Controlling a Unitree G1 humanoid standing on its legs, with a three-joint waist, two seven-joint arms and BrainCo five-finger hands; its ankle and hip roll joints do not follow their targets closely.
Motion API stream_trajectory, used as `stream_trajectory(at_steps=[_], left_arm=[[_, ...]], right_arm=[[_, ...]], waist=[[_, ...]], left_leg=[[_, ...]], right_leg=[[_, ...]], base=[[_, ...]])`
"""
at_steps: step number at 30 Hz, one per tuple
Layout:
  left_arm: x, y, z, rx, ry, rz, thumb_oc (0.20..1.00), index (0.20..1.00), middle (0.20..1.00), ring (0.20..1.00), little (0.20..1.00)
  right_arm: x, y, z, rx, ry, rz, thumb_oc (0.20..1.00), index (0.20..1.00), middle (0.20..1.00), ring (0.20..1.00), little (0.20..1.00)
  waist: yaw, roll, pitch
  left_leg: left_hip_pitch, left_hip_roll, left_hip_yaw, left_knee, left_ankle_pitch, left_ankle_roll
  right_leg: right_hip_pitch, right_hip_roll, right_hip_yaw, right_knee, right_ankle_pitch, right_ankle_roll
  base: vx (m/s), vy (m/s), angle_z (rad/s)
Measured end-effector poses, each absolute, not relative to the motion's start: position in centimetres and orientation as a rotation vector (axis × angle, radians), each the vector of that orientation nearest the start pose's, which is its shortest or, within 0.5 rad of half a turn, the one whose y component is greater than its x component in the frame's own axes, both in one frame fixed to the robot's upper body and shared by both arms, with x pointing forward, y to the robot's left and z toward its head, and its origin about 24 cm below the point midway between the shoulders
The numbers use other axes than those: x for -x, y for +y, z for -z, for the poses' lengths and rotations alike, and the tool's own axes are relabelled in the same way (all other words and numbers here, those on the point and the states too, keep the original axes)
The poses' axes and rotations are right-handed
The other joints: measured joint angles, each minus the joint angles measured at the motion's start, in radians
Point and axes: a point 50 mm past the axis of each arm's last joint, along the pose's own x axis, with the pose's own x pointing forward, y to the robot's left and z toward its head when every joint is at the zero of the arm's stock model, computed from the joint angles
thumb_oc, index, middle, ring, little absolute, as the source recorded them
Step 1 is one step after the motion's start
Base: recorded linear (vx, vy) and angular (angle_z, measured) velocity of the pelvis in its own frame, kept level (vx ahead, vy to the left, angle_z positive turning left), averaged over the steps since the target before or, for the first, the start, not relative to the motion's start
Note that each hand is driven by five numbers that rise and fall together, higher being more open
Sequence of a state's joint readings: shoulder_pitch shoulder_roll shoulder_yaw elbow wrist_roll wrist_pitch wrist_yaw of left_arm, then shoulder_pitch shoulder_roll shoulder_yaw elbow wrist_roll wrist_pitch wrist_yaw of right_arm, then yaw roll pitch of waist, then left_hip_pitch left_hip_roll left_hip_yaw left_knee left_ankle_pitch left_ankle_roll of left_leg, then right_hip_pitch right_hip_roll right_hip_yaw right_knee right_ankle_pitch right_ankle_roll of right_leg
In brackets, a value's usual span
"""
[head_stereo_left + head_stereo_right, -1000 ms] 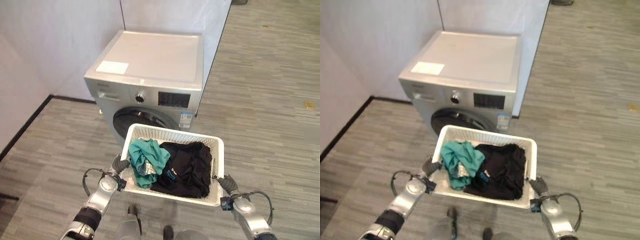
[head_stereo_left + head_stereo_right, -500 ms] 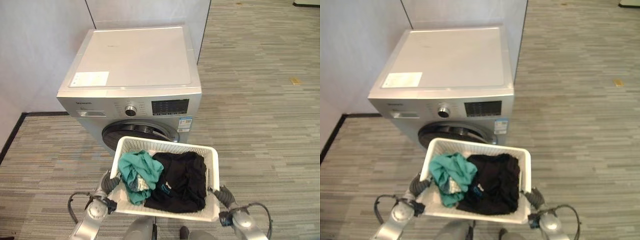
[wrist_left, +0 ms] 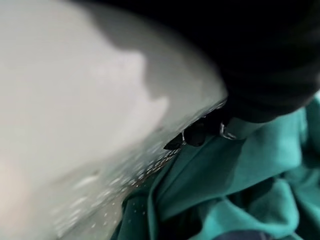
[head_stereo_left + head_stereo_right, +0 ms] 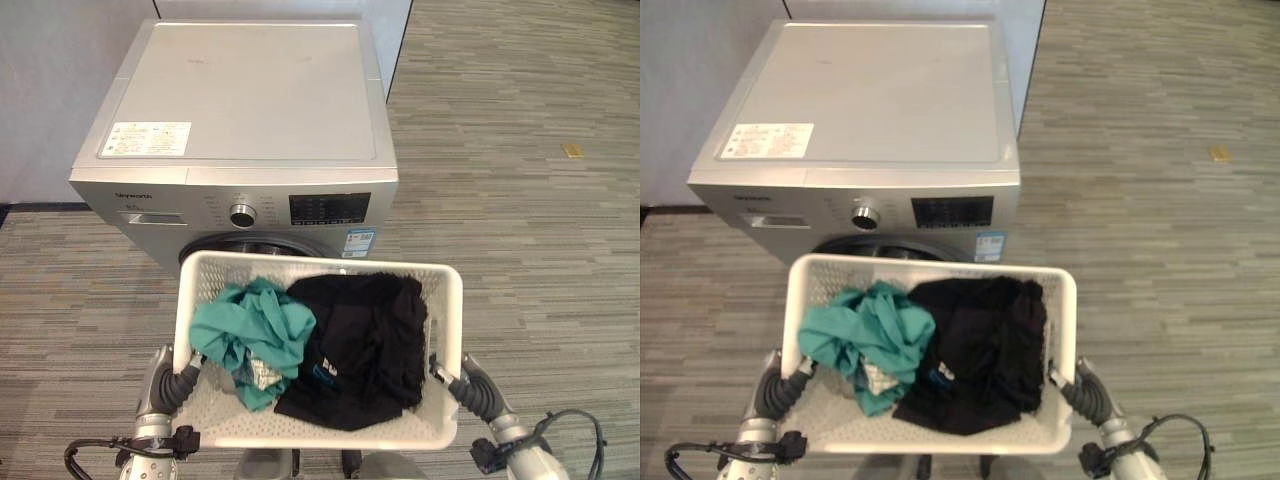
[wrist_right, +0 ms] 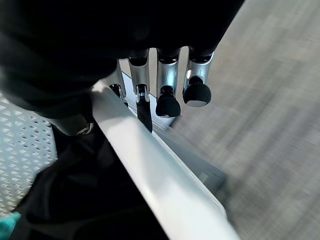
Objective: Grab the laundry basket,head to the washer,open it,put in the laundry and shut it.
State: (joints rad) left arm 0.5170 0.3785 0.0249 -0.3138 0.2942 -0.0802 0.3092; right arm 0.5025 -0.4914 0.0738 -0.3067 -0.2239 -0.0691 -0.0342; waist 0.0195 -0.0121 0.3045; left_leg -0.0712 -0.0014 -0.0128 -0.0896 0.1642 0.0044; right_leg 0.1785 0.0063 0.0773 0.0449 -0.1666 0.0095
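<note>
A white perforated laundry basket [image 4: 320,425] is held off the floor between the robot's two hands, directly in front of a silver front-loading washer [image 4: 240,105]. The basket's far rim overlaps the top of the washer's dark round door [image 4: 255,245], which looks closed, though most of it is hidden behind the basket. Inside the basket, a crumpled teal garment [image 4: 245,335] lies toward the left side and a black garment [image 4: 365,340] fills the right side; the two touch in the middle. The left hand [image 4: 170,385] is at the basket's left rim near its near-left corner; in its own wrist view a dark fingertip shows at the rim beside the teal cloth, but whether the fingers curl round the rim cannot be told. The right hand [image 5: 167,87] grips the basket's right rim, with its thumb on the inner side next to the black cloth and its silver, dark-tipped fingers [image 5: 196,93] curled down over the outer side. The washer has a control knob [image 4: 241,214], a dark display panel [image 4: 330,208] and a white label [image 4: 146,139] on the front-left corner of its flat top. It stands against a pale wall [image 4: 60,60] on a grey striped wooden floor [image 4: 530,200], where a small yellowish scrap [image 4: 573,150] lies well off to the right.
</note>
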Motion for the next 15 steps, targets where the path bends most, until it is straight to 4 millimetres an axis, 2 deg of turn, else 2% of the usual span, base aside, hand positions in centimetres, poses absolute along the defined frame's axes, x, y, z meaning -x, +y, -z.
stream_trajectory(at_steps=[2, 3, 6, 7, 11, 15], left_arm=[[-14.5, 23.7, -6.4, -0.692, -0.031, -0.289, 0.200, 0.200, 0.200, 0.200, 0.200], [-13.6, 24.0, -8.7, -0.690, -0.124, -0.355, 0.200, 0.200, 0.200, 0.200, 0.200], [-14.0, 24.5, -11.3, -0.731, -0.252, -0.388, 0.200, 0.200, 0.200, 0.200, 0.200], [-14.4, 24.7, -13.0, -0.754, -0.341, -0.410, 0.200, 0.200, 0.200, 0.200, 0.200], [-15.1, 24.8, -14.6, -0.779, -0.429, -0.412, 0.200, 0.200, 0.200, 0.200, 0.200], [-16.1, 25.1, -15.8, -0.809, -0.476, -0.385, 0.200, 0.200, 0.200, 0.200, 0.200]], right_arm=[[-14.5, -21.7, -6.0, 0.734, 0.057, -0.149, 0.200, 0.200, 0.200, 0.200, 0.200], [-13.9, -21.5, -8.5, 0.763, -0.058, -0.134, 0.200, 0.200, 0.200, 0.200, 0.200], [-14.5, -21.4, -10.3, 0.789, -0.154, -0.126, 0.200, 0.200, 0.200, 0.200, 0.200], [-14.8, -21.4, -11.4, 0.807, -0.211, -0.120, 0.200, 0.200, 0.200, 0.200, 0.200], [-15.5, -21.9, -13.2, 0.833, -0.289, -0.114, 0.200, 0.200, 0.200, 0.200, 0.200], [-17.0, -22.5, -14.8, 0.881, -0.353, -0.124, 0.200, 0.200, 0.200, 0.200, 0.200]], waist=[[-0.001, -0.005, 0.003], [-0.001, -0.019, -0.004], [0.005, -0.038, -0.017], [0.010, -0.040, -0.023], [0.011, -0.032, -0.044], [0.013, -0.033, -0.062]], left_leg=[[0.000, -0.003, 0.005, -0.001, -0.003, -0.004], [0.004, -0.003, 0.005, 0.000, -0.005, 0.000], [0.020, -0.001, 0.008, 0.000, -0.011, 0.002], [0.029, 0.003, 0.008, 0.000, -0.014, 0.003], [0.041, 0.003, 0.010, 0.000, -0.016, 0.010], [0.044, 0.001, 0.011, 0.002, -0.016, 0.010]], right_leg=[[0.009, -0.006, -0.005, -0.019, 0.005, -0.007], [0.014, -0.007, -0.001, -0.026, 0.008, -0.005], [0.020, -0.006, 0.003, -0.013, 0.005, 0.000], [0.016, -0.003, 0.005, 0.011, -0.001, 0.009], [0.014, -0.003, 0.006, 0.036, -0.013, 0.026], [0.035, -0.005, 0.002, 0.008, -0.008, 0.020]], base=[[0.07, 0.011, -0.02], [0.04, 0.007, -0.05], [0.04, 0.006, -0.06], [0.05, 0.003, -0.04], [0.05, 0.004, -0.02], [0.06, 0.008, 0.00]])
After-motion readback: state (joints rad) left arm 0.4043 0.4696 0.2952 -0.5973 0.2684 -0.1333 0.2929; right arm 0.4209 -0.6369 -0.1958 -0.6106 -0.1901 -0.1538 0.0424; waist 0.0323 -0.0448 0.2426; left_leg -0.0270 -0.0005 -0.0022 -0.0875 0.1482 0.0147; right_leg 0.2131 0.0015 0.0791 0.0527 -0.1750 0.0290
